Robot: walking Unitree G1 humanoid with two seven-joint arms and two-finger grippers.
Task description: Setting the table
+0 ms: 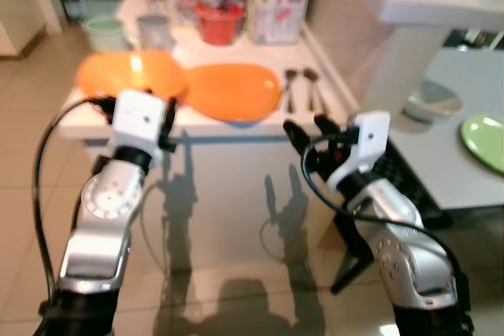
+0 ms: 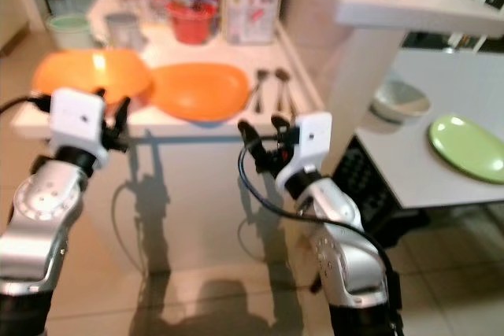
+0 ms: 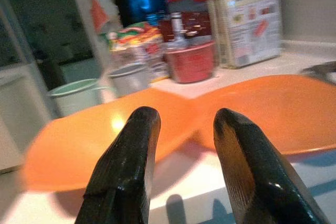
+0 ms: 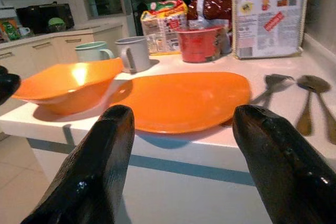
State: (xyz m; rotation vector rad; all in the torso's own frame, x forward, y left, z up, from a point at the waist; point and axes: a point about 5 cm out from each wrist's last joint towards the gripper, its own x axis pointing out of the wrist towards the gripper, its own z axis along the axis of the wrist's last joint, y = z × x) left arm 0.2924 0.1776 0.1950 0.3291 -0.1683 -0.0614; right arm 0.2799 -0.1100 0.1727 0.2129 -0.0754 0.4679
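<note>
An orange bowl (image 1: 130,75) and an orange plate (image 1: 234,90) lie side by side near the front edge of a white counter (image 1: 311,120). Two metal spoons (image 1: 301,86) lie to the right of the plate. My left gripper (image 3: 184,145) is open and empty, held just before the counter edge and facing the bowl's rim. My right gripper (image 1: 309,133) is also open and empty. It hovers in front of the spoons, short of the counter edge. A green plate (image 1: 484,139) and a pale bowl (image 1: 431,100) rest on a grey table to the right.
Behind the orange dishes stand a mint cup (image 1: 105,33), a grey mug (image 1: 156,31), a red container (image 1: 219,21), food packets and a tall carton (image 1: 276,1). A white pillar (image 1: 394,60) separates the counter from the grey table (image 1: 441,171). Tiled floor lies below my arms.
</note>
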